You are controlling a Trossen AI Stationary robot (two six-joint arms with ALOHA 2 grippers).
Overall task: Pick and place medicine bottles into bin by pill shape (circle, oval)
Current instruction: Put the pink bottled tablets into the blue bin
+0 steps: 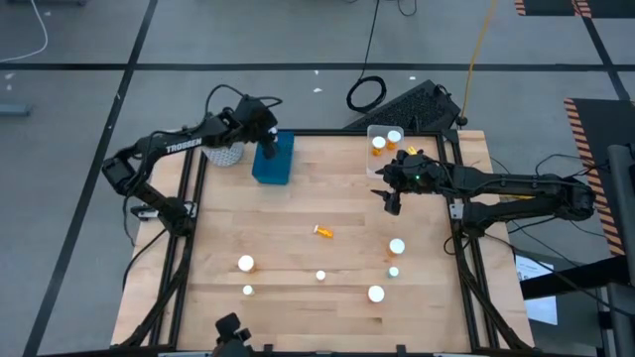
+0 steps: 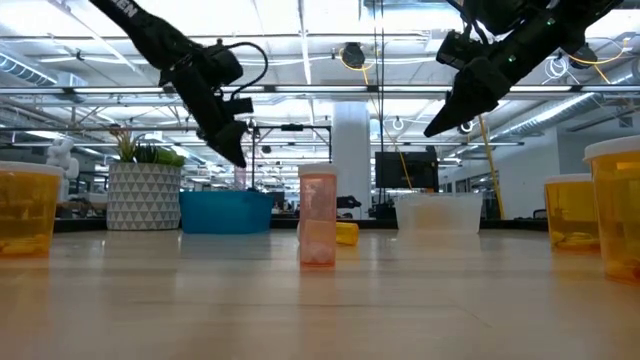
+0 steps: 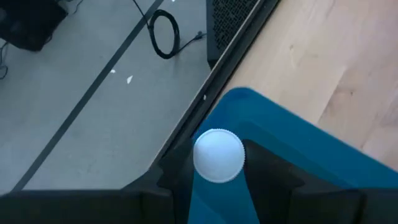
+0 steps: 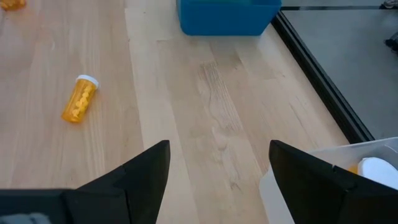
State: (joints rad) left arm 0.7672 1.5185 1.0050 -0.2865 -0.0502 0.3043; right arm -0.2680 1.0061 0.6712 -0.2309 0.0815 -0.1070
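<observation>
My left gripper (image 1: 268,149) hangs over the blue bin (image 1: 281,169) at the table's far left, shut on a small medicine bottle whose round white cap (image 3: 219,155) shows between the fingers. My right gripper (image 1: 390,201) hovers open above the bare wood beside the clear bin (image 1: 375,164), with nothing between its fingers (image 4: 149,171). One orange bottle (image 1: 323,231) lies on its side mid-table. Several white-capped bottles (image 1: 245,263) stand upright toward the near edge. The clear bin holds orange bottles (image 1: 379,146). My left gripper pinches the small bottle between its two fingers (image 3: 174,180), just under the white cap (image 3: 219,155). The fingers come from above, pointing down. The bottle stands upright in the hold, lifted clear above the blue bin's rim (image 3: 261,109).
A potted plant (image 1: 223,154) in a white patterned pot stands left of the blue bin. Standing bottles cluster near the right front (image 1: 397,246) and near edge (image 1: 376,294). Bare wood lies between the two bins and in the table's middle.
</observation>
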